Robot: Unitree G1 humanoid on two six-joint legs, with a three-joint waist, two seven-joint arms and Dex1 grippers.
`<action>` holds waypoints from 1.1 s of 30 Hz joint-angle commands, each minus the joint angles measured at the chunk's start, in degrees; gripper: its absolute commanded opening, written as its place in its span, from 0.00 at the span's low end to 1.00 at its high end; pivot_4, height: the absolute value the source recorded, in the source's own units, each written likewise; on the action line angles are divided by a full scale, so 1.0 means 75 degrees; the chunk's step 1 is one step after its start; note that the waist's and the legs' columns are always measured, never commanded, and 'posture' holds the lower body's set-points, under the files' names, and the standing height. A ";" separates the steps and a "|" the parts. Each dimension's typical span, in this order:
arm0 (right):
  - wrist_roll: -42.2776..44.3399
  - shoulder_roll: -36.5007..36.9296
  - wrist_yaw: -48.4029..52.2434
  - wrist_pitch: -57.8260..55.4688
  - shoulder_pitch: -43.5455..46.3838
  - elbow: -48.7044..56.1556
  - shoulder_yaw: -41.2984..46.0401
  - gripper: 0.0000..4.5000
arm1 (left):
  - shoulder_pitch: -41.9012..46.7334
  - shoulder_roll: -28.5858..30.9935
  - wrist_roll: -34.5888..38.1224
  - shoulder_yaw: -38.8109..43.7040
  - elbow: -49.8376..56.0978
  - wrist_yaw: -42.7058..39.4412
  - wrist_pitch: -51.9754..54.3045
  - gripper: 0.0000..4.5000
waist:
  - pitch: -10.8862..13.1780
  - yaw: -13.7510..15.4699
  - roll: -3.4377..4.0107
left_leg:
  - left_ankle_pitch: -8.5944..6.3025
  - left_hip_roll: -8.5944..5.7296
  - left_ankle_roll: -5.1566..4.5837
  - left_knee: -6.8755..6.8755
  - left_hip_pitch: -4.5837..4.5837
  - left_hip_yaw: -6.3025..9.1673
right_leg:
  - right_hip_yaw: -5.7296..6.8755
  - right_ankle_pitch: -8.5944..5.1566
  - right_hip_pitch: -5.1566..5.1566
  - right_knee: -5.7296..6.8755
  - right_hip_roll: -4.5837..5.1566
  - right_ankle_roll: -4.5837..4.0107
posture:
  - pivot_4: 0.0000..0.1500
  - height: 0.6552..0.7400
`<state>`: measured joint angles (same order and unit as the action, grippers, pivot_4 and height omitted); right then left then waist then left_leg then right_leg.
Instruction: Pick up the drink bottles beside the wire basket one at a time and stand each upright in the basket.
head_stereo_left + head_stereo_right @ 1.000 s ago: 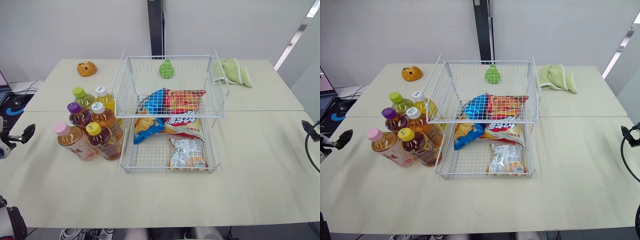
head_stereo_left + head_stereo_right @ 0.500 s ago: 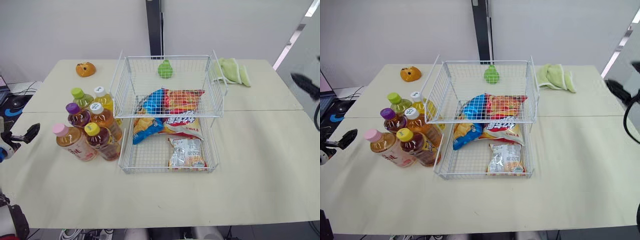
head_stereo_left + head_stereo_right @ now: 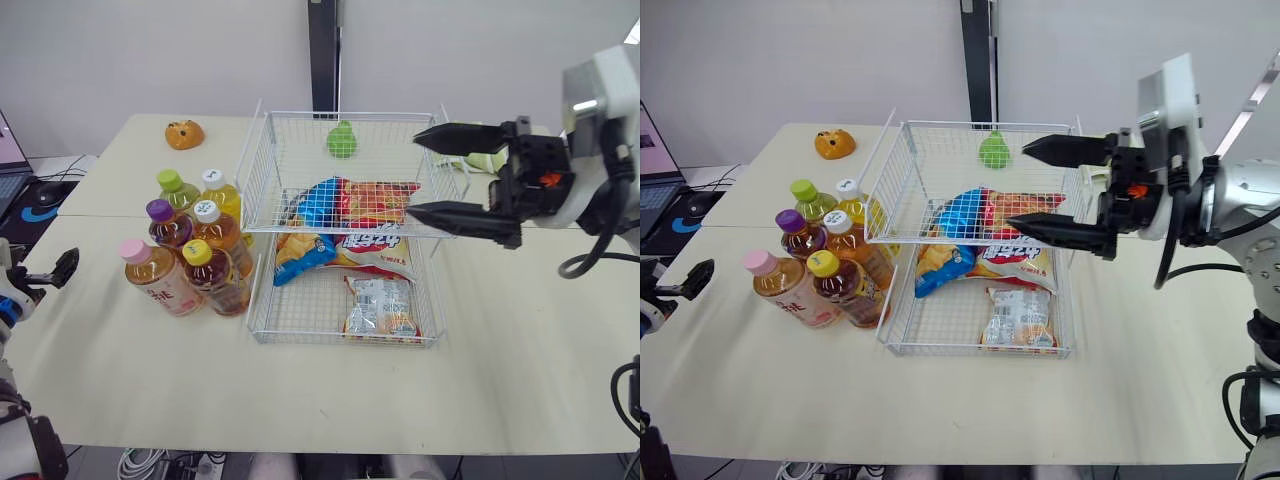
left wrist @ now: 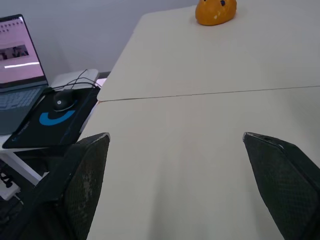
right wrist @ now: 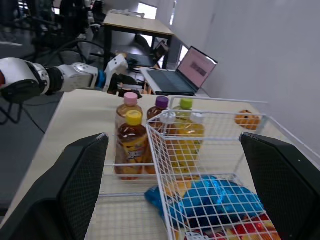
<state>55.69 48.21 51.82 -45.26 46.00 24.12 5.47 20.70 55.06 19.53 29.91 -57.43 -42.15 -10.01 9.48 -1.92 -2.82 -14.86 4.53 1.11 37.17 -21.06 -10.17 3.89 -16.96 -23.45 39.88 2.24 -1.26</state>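
R claw [image 3: 412, 173] hangs above the right side of the wire basket [image 3: 300, 318], fingers spread wide, gripping nothing. L claw [image 4: 175, 136] is low by the tabletop [image 3: 300, 400] left edge, well apart from the rest, also released & empty. Six drink bottles [image 3: 212, 240] stand upright in a cluster on the tabletop, just beside basket's left wall. Snack bags [image 3: 380, 305] lie inside.

Pale table [image 3: 150, 380] with wire basket [image 3: 340, 341], six drink bottles [image 3: 207, 240] just beside it, orange toy [image 3: 185, 134]
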 commanded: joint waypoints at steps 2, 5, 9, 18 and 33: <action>-0.0058 -0.0370 0.0105 0.0146 0.0179 0.0048 -0.0135 1.00 | -0.1382 0.0136 0.1170 0.1284 0.1611 -0.0787 0.0798 0.99 | -0.0009 -0.0056 -0.0016 | 0.0000 0.0005 0.0002 -0.0003 -0.0004 -0.0003 | 0.0002 -0.0006 -0.0012 0.0002 -0.0001 -0.0010 | 1.00 1.00; -0.0135 -0.0547 0.0251 0.0187 0.0224 -0.0043 -0.0257 1.00 | -0.2475 -0.0101 0.1586 0.1922 0.2896 -0.0758 0.1323 0.99 | -0.0010 -0.0048 -0.0018 | -0.0001 0.0006 0.0003 -0.0006 -0.0005 0.0005 | 0.0009 -0.0009 -0.0013 0.0006 0.0000 -0.0016 | 1.00 1.00; -0.0492 -0.0836 0.0639 0.0433 0.0409 -0.0467 -0.0607 1.00 | -0.4623 -0.0999 0.2549 0.3011 0.6194 -0.0651 0.2620 0.99 | -0.0016 -0.0056 -0.0029 | -0.0002 0.0001 0.0003 -0.0006 -0.0001 0.0008 | 0.0007 -0.0010 -0.0002 0.0003 0.0008 -0.0015 | 1.00 1.00; -0.1508 -0.1521 0.1410 0.1109 0.1188 -0.1823 -0.1155 1.00 | -0.7865 -0.3159 0.5385 0.4265 1.2054 0.0750 0.4787 0.99 | -0.0027 0.0012 -0.0047 | -0.0014 -0.0005 -0.0016 -0.0012 0.0002 0.0050 | 0.0026 -0.0013 0.0019 -0.0004 0.0002 -0.0020 | 1.00 1.00; -0.1926 -0.1772 0.1558 0.1012 0.1199 -0.1631 -0.1020 1.00 | -0.4893 -0.1920 0.3977 0.2070 1.1062 0.2051 0.4766 0.99 | -0.0030 0.0041 -0.0040 | -0.0020 -0.0009 -0.0029 -0.0013 0.0000 0.0079 | 0.0039 -0.0014 0.0032 -0.0008 -0.0012 -0.0039 | 1.00 1.00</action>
<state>39.72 34.07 64.26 -37.05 54.74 9.43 -4.85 -17.32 39.66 50.93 46.79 26.94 -26.53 26.10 9.26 -1.61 -3.11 -15.01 4.46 0.90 37.07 -21.06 -9.60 4.18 -17.06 -23.21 39.78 2.16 -1.55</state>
